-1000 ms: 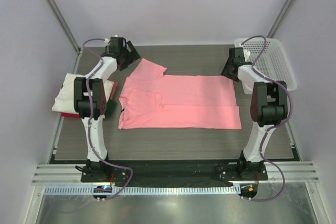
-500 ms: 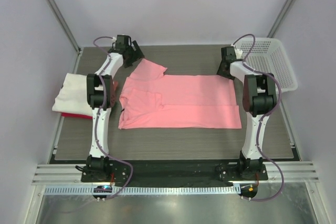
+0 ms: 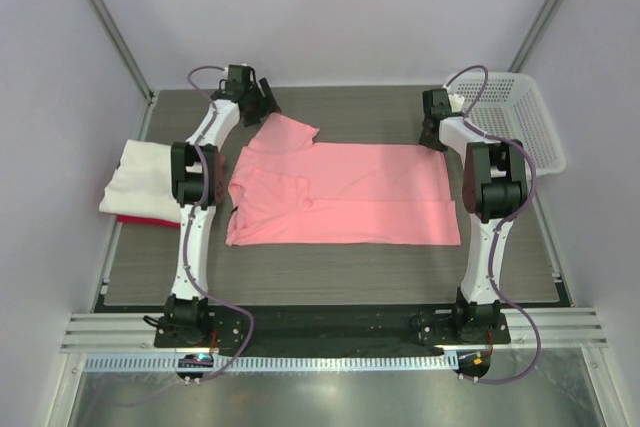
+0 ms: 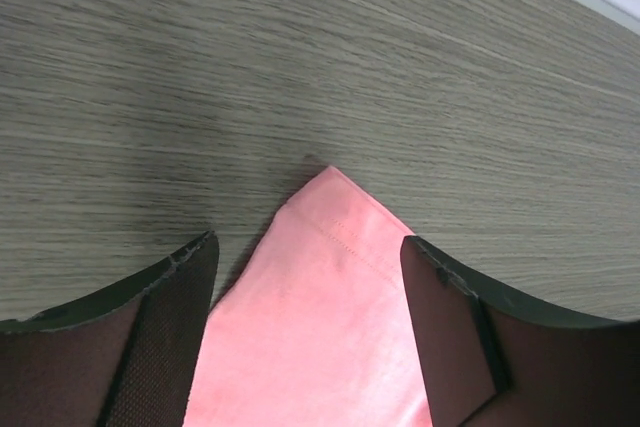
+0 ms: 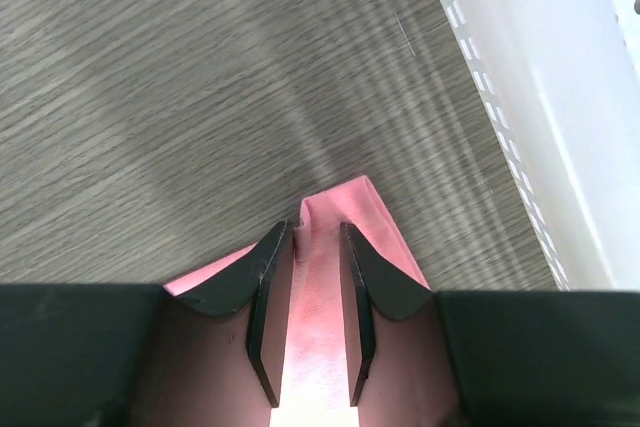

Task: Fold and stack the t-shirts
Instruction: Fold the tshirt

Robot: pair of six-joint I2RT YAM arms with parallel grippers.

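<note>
Our left gripper point(image 4: 307, 247) gapes wide over a hemmed corner of the soft salmon-pink cotton t-shirt point(image 3: 350, 197), spread mid-table. Our right gripper point(image 5: 318, 232) straddles another corner, fingers narrowed; we cannot tell whether it grips. At nine o'clock the folded white tee point(image 3: 140, 172) covers most of the red tee point(image 3: 140, 219). At two o'clock sits the white plastic mesh basket point(image 3: 520, 122).

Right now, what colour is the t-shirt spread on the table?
The spread cotton t-shirt is plain salmon pink; top view.

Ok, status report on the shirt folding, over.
Left gripper open, straddling far left corner of pink t-shirt. Right gripper nearly shut over far right corner, grip unconfirmed. Shirt lying flat, partly folded. Nothing on it; white basket stands apart at right.
</note>
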